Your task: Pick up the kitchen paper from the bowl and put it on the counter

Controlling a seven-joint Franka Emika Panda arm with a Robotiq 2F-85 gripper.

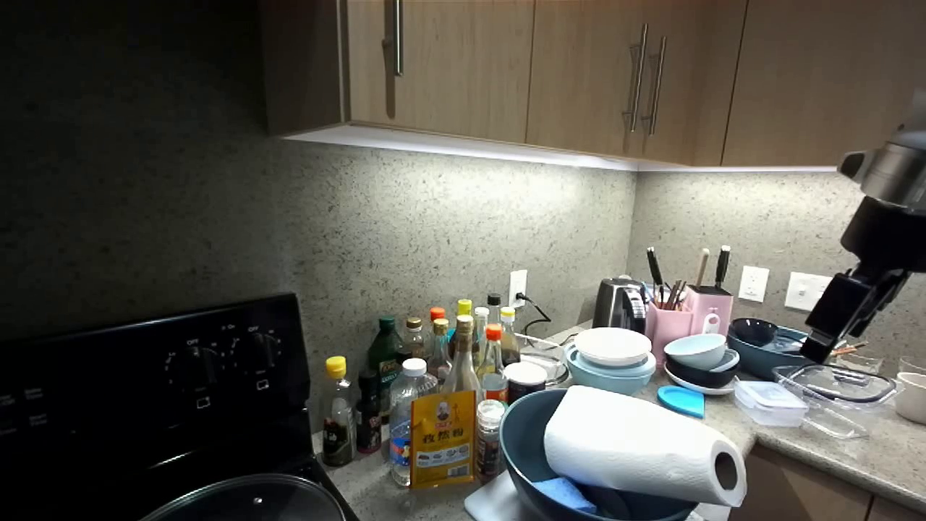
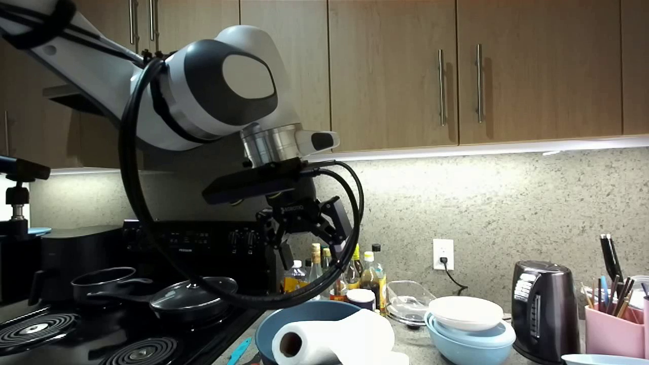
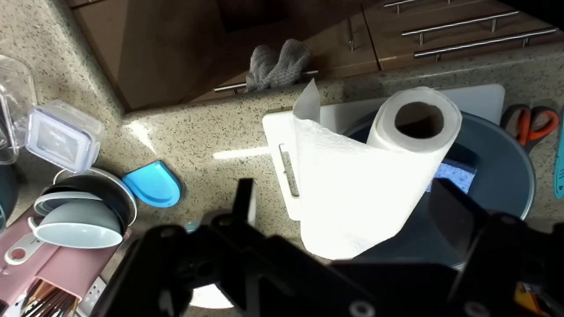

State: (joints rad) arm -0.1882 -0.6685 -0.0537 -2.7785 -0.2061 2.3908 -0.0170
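Holds fingers (image 3: 454,213) wide apart on the gripper (image 2: 315,257), clear of the kitchen paper (image 1: 629,449). Rests tilted in the bowl (image 1: 524,427): thick, white, hollow-cored, overhanging the rim at 4 o'clock in an exterior view. Trails a loose sheet (image 3: 328,185) toward 9 o'clock in the wrist view. Slants the arm (image 2: 208,86) down from 10 o'clock in an exterior view, pointing the gripper to 6.

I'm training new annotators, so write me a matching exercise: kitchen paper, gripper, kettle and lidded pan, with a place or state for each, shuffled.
Things
1. kitchen paper
2. gripper
3. kettle
4. lidded pan

Places or states
A. on the stove
B. in the bowl
C. beside the pink utensil holder
D. open, holding nothing

Pairs: 1-B; 2-D; 3-C; 4-A
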